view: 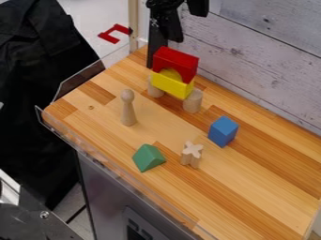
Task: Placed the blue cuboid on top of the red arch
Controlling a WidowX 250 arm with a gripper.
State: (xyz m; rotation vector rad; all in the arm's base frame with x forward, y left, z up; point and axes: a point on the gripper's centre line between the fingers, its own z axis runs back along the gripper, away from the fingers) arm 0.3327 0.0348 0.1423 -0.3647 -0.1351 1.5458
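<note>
Counter view: blue cuboid point(223, 131) on the wood, apart from the red arch point(177, 61).
The top edge cuts off the black gripper point(165, 24); I cannot tell whether it is open or closed. The yellow block point(171, 85) partly covers the left wooden cylinder point(155, 89). A plank wall point(257, 61) backs the striped counter point(263, 187). I cannot make out the markings on the dark panel point(133, 224) below.
</note>
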